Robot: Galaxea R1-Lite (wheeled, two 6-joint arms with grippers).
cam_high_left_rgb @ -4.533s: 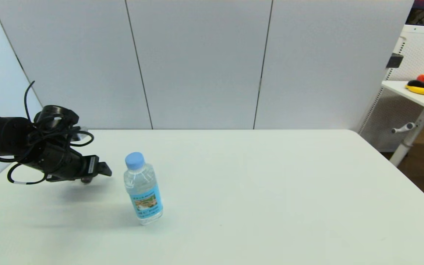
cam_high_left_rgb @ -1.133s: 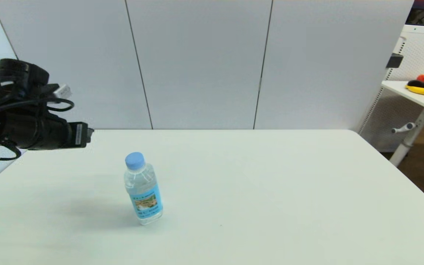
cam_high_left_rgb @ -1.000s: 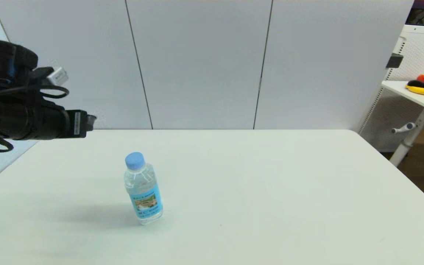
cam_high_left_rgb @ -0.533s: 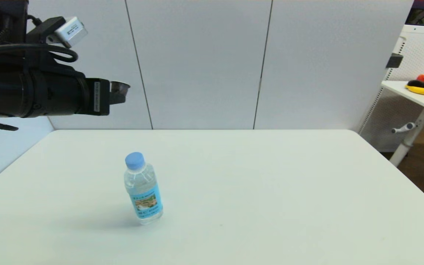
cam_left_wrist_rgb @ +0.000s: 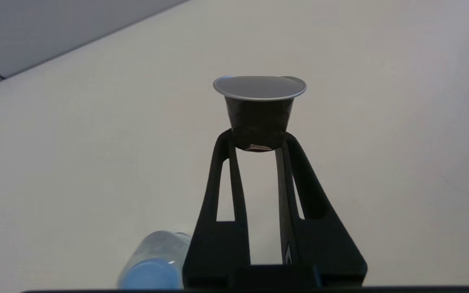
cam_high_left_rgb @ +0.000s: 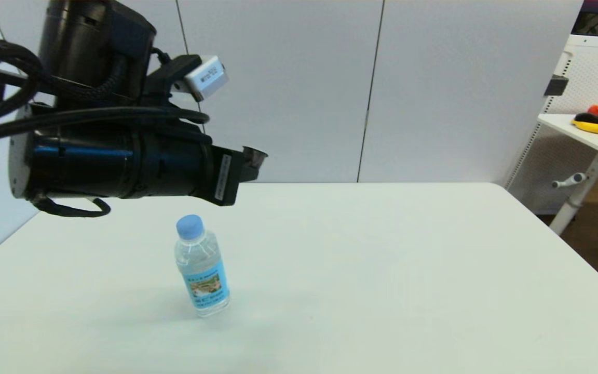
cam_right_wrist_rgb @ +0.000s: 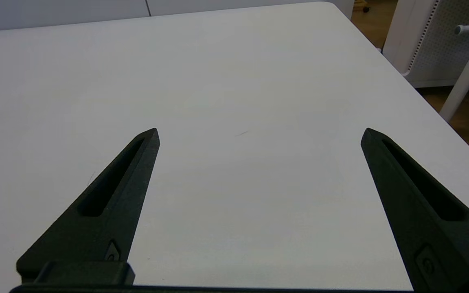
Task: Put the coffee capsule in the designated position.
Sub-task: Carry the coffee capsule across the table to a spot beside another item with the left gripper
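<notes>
Above table, left gripper pinching coffee capsule, label unreadable

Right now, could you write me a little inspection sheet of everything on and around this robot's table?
Surface: white table, bare apart from one bottle.
Job's things: coffee capsule, upright with its flat rim on top, pinched at its narrow end by the left gripper, in the air above the table.
Clutter: clear water bottle with blue cap, standing upright, below the left arm.
Grippers: left gripper shut on the capsule; right gripper open wide, holding nothing, over bare table.
Cables: black cables looped along the left arm's wrist.
Surroundings: grey wall panels behind; a side table at far right carrying small coloured things.
</notes>
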